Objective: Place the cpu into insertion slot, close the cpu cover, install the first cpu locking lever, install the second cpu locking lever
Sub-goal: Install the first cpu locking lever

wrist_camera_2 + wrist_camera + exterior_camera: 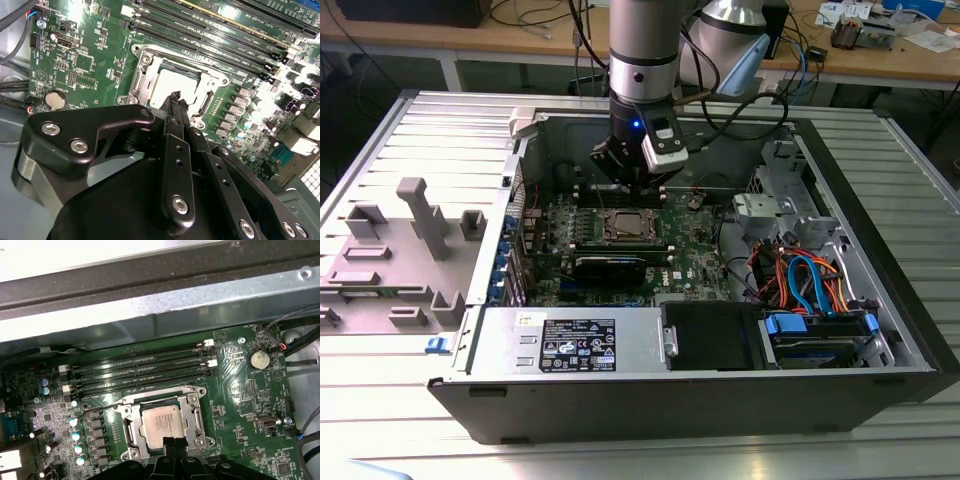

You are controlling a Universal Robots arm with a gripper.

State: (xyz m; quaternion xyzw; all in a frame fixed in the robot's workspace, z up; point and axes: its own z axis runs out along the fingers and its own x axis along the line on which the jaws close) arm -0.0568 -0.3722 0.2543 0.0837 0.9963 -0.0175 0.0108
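The gripper is hovering just above the insertion slot, its black fingers pressed together with nothing between them. In the exterior view the gripper is hanging from the arm just above the far side of the socket area, inside the open computer case.

The cpu is lying flat in the insertion slot, its silvery top showing in both wrist views. The cpu cover is lying down over it, framing the chip through its square window. Whether the locking levers are latched cannot be told.

Beyond the socket, the long black memory slots are running in parallel rows across the green motherboard. A round coin battery is sitting on the board, well apart from the socket.

In the exterior view, a silver power-supply box is resting along the near wall of the case, with a bundle of orange and blue cables toward the exterior view's right. A grey fixture is standing on the table at the exterior view's left.
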